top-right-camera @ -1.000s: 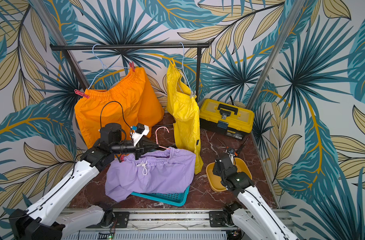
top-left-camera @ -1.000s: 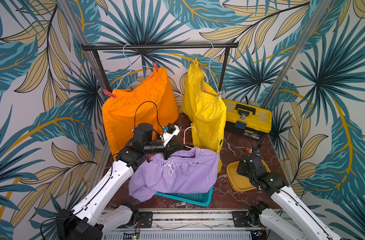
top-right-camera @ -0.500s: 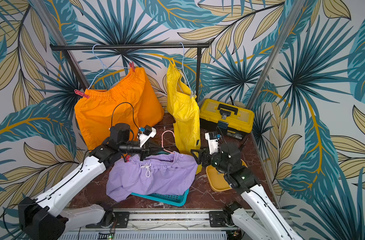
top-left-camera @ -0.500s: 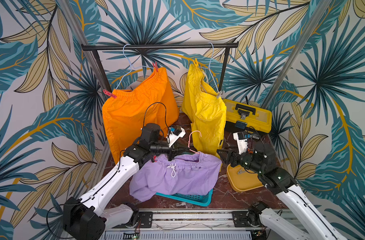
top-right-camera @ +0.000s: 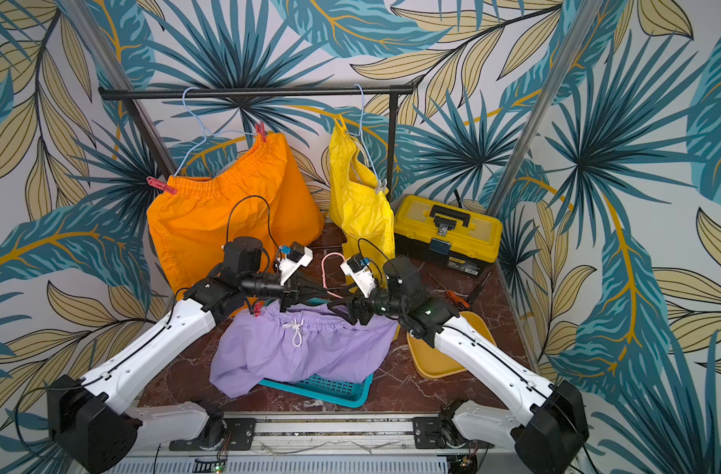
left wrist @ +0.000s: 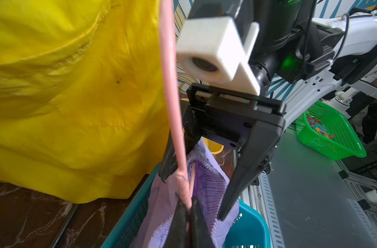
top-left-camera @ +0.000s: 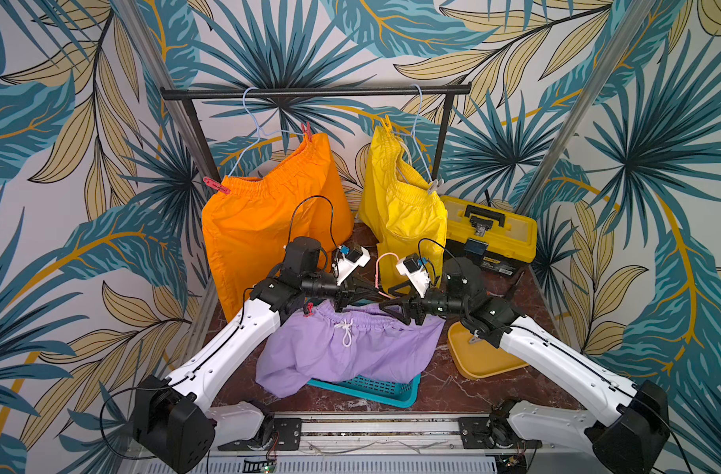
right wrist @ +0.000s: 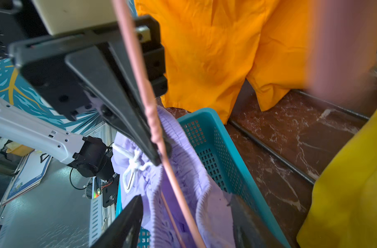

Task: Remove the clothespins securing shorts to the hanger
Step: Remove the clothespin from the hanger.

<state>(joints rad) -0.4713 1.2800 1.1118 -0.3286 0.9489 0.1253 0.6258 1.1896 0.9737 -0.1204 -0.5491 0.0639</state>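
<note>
Steady the pink hanger (left wrist: 171, 96) in your clamped left claw (left wrist: 188, 211); close the spread, empty right claw (left wrist: 192, 198) on it, so the left can let go.

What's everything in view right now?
rail: one, black, rear
blue hangers: two, blue, on rail
orange shorts: one, orange, on a blue hanger
yellow shorts: one, yellow, on a blue hanger
lilac shorts: one, lilac, over teal basket
teal basket: one, teal, under lilac shorts
clothespins: five seen; three red, one yellow, one pale; waistbands
pink hanger: one, pink, inside lilac waistband
toolbox: one, yellow-black, by yellow shorts
tray: one, yellow, beside basket
green basket: one, green, outside workspace
left gripper: shut on pink hanger
right gripper: open, astride lilac waistband
</note>
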